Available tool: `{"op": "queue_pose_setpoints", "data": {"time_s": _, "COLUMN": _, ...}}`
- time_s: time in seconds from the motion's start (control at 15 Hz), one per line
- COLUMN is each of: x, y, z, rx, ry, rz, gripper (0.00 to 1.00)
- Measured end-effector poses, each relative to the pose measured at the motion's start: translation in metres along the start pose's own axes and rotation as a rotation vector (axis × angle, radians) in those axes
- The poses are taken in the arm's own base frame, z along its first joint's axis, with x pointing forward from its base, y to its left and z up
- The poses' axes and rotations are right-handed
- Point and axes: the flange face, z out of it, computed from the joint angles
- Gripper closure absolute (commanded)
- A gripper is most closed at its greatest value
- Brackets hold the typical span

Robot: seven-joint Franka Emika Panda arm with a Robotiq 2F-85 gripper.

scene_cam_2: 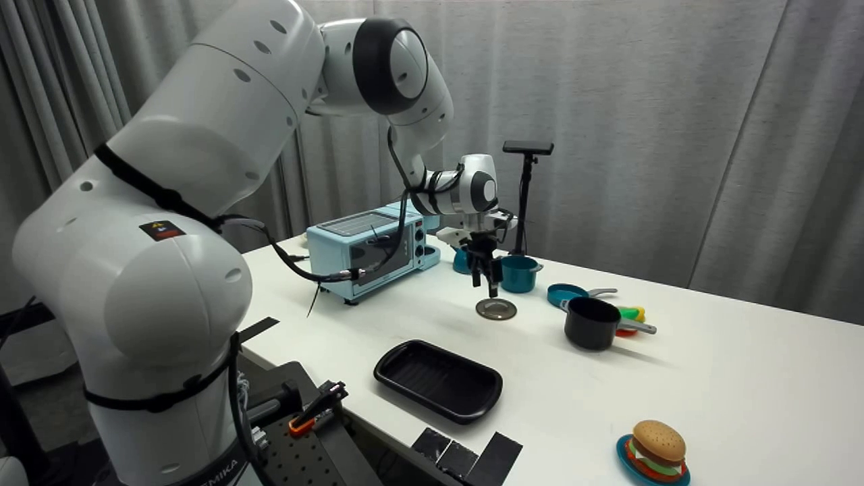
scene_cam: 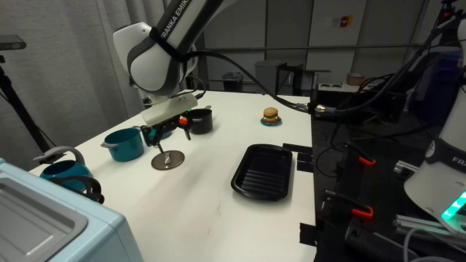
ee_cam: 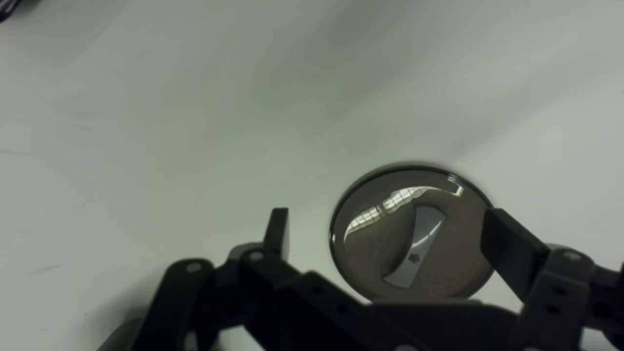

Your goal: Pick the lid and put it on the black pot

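Observation:
The lid, a round dark-grey glassy disc with a grey centre knob, lies flat on the white table in both exterior views [scene_cam: 174, 161] [scene_cam_2: 496, 310] and in the wrist view [ee_cam: 373, 258]. My gripper [scene_cam: 174, 145] is open and empty just above the lid, pointing down; it also shows in an exterior view [scene_cam_2: 484, 289]. In the wrist view its fingers [ee_cam: 385, 229] stand wide apart on either side of the knob, the right one overlapping the lid's edge. The black pot [scene_cam_2: 587, 327] with a grey handle stands upright and uncovered; it also shows partly behind the gripper [scene_cam: 203, 122].
A teal pot [scene_cam: 125, 145] stands beside the lid, with a small teal pan [scene_cam_2: 563, 293] near the black pot. A red, green and yellow item [scene_cam_2: 633, 314] is behind the black pot. A ribbed black pan [scene_cam: 264, 173], a toy burger [scene_cam: 270, 113], a kettle [scene_cam: 65, 169] and a blue oven [scene_cam_2: 364, 250] are around.

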Motion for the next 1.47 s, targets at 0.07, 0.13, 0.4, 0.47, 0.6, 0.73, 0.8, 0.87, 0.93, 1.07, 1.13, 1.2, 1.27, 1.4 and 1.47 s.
{"op": "queue_pose_setpoints", "data": {"time_s": 0.07, "x": 0.006, "y": 0.006, "z": 0.0, "rx": -0.001, "ry": 0.004, "rz": 0.006, "gripper": 0.0}}
{"op": "queue_pose_setpoints", "data": {"time_s": 0.13, "x": 0.012, "y": 0.012, "z": 0.0, "rx": -0.001, "ry": 0.008, "rz": 0.012, "gripper": 0.0}}
{"op": "queue_pose_setpoints", "data": {"time_s": 0.4, "x": 0.03, "y": 0.025, "z": 0.009, "rx": 0.012, "ry": 0.032, "rz": 0.031, "gripper": 0.0}}
{"op": "queue_pose_setpoints", "data": {"time_s": 0.47, "x": 0.033, "y": 0.025, "z": 0.012, "rx": 0.02, "ry": 0.042, "rz": 0.033, "gripper": 0.0}}
{"op": "queue_pose_setpoints", "data": {"time_s": 0.6, "x": 0.035, "y": 0.019, "z": 0.019, "rx": 0.044, "ry": 0.066, "rz": 0.03, "gripper": 0.0}}
{"op": "queue_pose_setpoints", "data": {"time_s": 0.73, "x": 0.035, "y": 0.012, "z": 0.025, "rx": 0.072, "ry": 0.086, "rz": 0.03, "gripper": 0.0}}
{"op": "queue_pose_setpoints", "data": {"time_s": 0.8, "x": 0.035, "y": 0.008, "z": 0.027, "rx": 0.084, "ry": 0.093, "rz": 0.031, "gripper": 0.0}}
{"op": "queue_pose_setpoints", "data": {"time_s": 0.87, "x": 0.035, "y": 0.005, "z": 0.03, "rx": 0.094, "ry": 0.098, "rz": 0.031, "gripper": 0.0}}
{"op": "queue_pose_setpoints", "data": {"time_s": 0.93, "x": 0.035, "y": 0.001, "z": 0.031, "rx": 0.103, "ry": 0.101, "rz": 0.033, "gripper": 0.0}}
{"op": "queue_pose_setpoints", "data": {"time_s": 1.07, "x": 0.035, "y": -0.004, "z": 0.035, "rx": 0.118, "ry": 0.103, "rz": 0.039, "gripper": 0.0}}
{"op": "queue_pose_setpoints", "data": {"time_s": 1.13, "x": 0.035, "y": -0.005, "z": 0.037, "rx": 0.122, "ry": 0.101, "rz": 0.042, "gripper": 0.0}}
{"op": "queue_pose_setpoints", "data": {"time_s": 1.2, "x": 0.035, "y": -0.007, "z": 0.039, "rx": 0.124, "ry": 0.099, "rz": 0.045, "gripper": 0.0}}
{"op": "queue_pose_setpoints", "data": {"time_s": 1.27, "x": 0.036, "y": -0.008, "z": 0.041, "rx": 0.125, "ry": 0.098, "rz": 0.046, "gripper": 0.0}}
{"op": "queue_pose_setpoints", "data": {"time_s": 1.4, "x": 0.035, "y": -0.011, "z": 0.047, "rx": 0.125, "ry": 0.093, "rz": 0.047, "gripper": 0.0}}
{"op": "queue_pose_setpoints", "data": {"time_s": 1.47, "x": 0.035, "y": -0.012, "z": 0.05, "rx": 0.124, "ry": 0.091, "rz": 0.047, "gripper": 0.0}}
